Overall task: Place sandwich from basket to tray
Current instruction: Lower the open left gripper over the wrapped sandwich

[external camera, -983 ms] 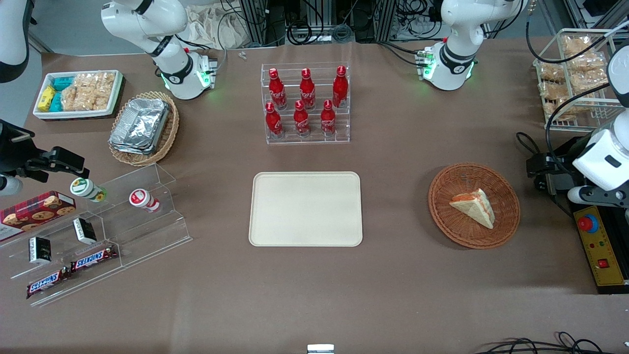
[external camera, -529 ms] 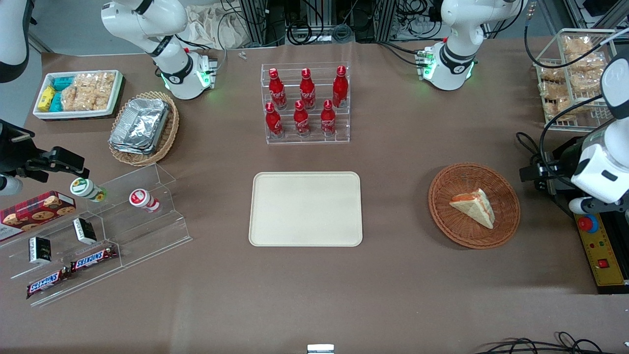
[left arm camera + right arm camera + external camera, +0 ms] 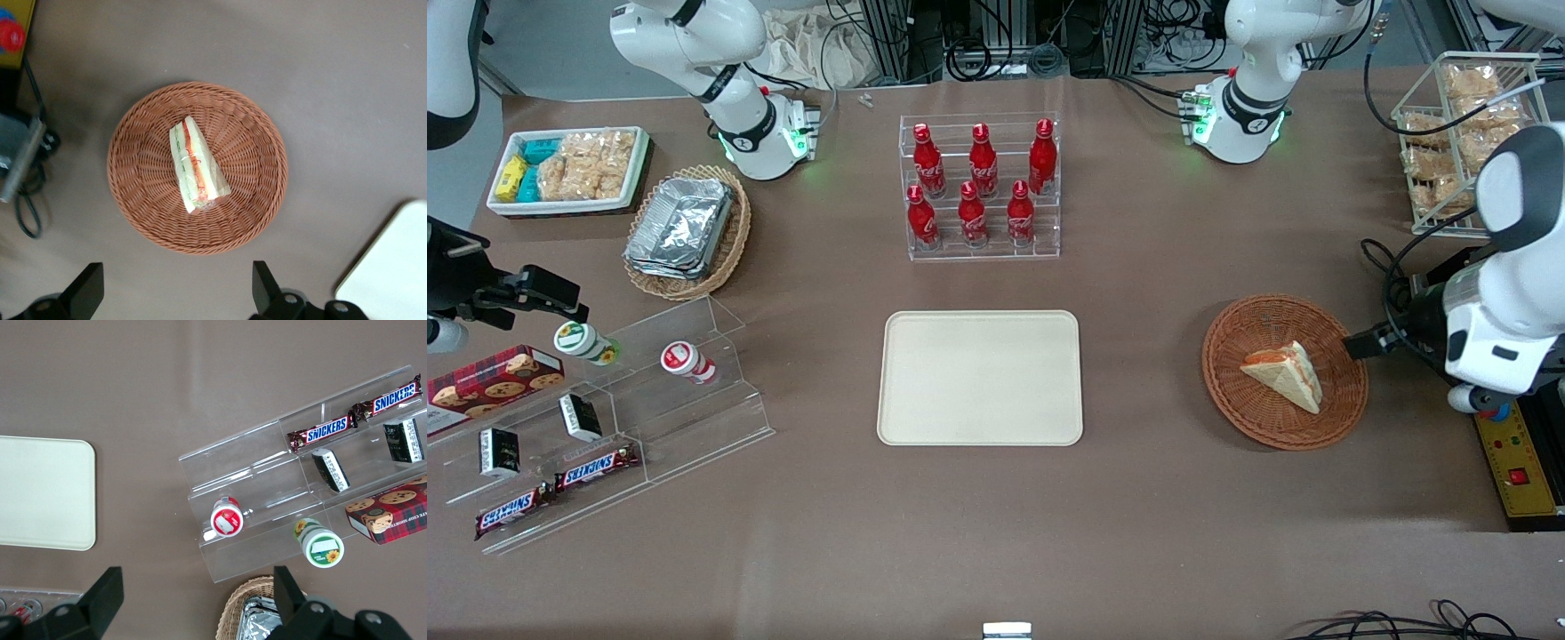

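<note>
The sandwich [image 3: 1285,373], a pale bread wedge with orange-red and green filling, lies in the round reddish-brown wicker basket [image 3: 1232,391] toward the working arm's end of the table. It also shows in the left wrist view [image 3: 195,167], lying in the basket [image 3: 147,213]. The cream tray [image 3: 980,377] lies flat and bare at the table's middle; a corner of it shows in the left wrist view [image 3: 393,273]. The left arm's gripper [image 3: 1368,343] hovers above the basket's rim, beside the sandwich. In the left wrist view the gripper [image 3: 177,293] is open wide and holds nothing.
A clear rack of red bottles [image 3: 980,187] stands farther from the camera than the tray. A yellow control box with a red button [image 3: 1516,449] and cables lie beside the basket. A wire rack of snack bags [image 3: 1463,133] stands at the table's edge.
The left arm has swung in toward the basket; its gripper now hangs over the basket's rim. The sandwich, basket and tray have not moved.
</note>
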Robot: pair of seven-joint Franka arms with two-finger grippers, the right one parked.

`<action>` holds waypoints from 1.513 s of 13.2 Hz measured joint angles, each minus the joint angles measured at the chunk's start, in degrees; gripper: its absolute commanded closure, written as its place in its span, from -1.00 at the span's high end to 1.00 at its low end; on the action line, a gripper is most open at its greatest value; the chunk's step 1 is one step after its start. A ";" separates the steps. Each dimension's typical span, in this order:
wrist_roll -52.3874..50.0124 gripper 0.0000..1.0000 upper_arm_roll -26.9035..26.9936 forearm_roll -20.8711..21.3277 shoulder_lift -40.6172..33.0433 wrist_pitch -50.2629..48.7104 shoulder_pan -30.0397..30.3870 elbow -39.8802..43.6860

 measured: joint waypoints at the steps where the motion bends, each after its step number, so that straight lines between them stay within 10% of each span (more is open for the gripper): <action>1: -2.87 1.00 0.00 0.01 0.13 2.86 0.00 -2.44; 8: -16.52 1.00 0.93 0.07 1.16 22.98 0.07 -16.89; 20: -17.18 1.00 2.62 0.98 5.84 30.26 0.36 -23.59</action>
